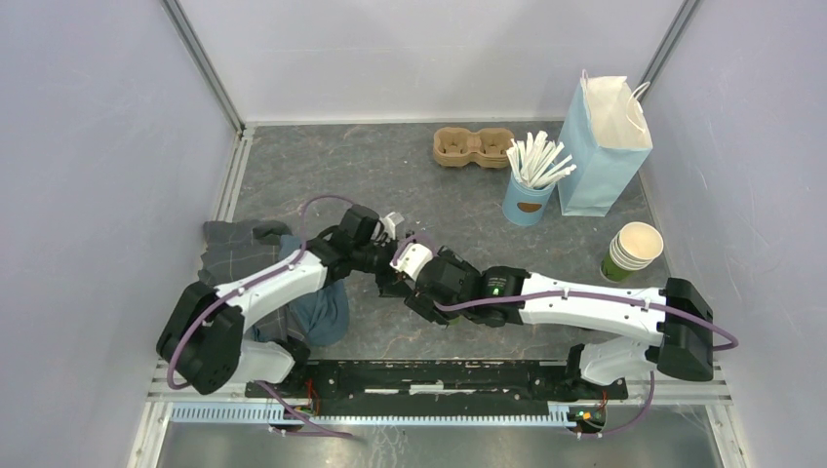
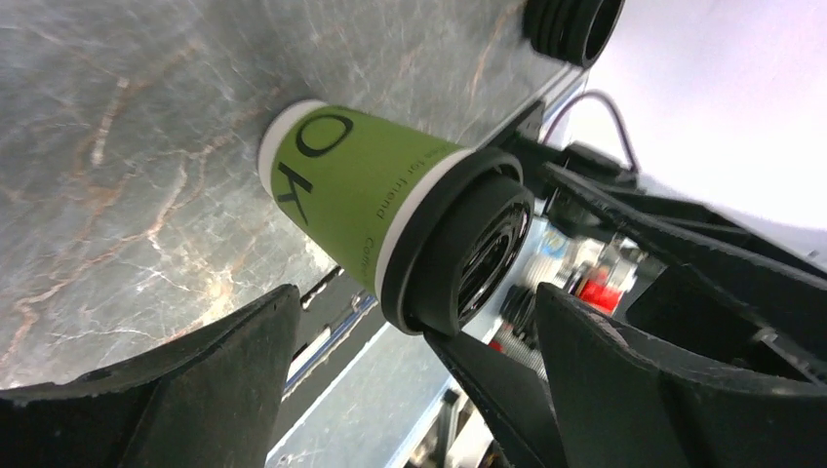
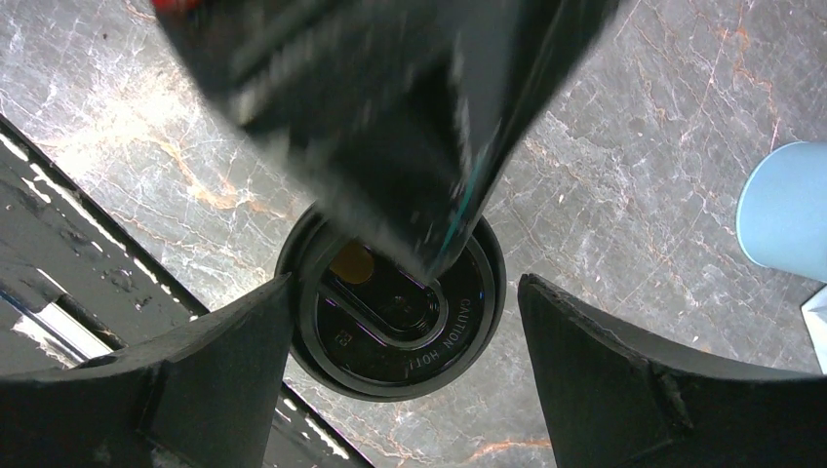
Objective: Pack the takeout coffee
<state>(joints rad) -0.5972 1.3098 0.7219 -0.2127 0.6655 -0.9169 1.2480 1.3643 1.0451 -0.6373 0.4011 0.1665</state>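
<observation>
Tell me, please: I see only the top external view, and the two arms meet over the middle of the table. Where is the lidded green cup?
Observer: Under the grippers. The left wrist view shows the takeout coffee standing on the table, black lid on.
Operator: Does the right gripper hold it?
Observer: No. The right gripper is open, straight above the lid, one finger on each side of it.
Operator: And the left one?
Observer: The left gripper is open too, with the coffee ahead between its fingers. I see no contact.
</observation>
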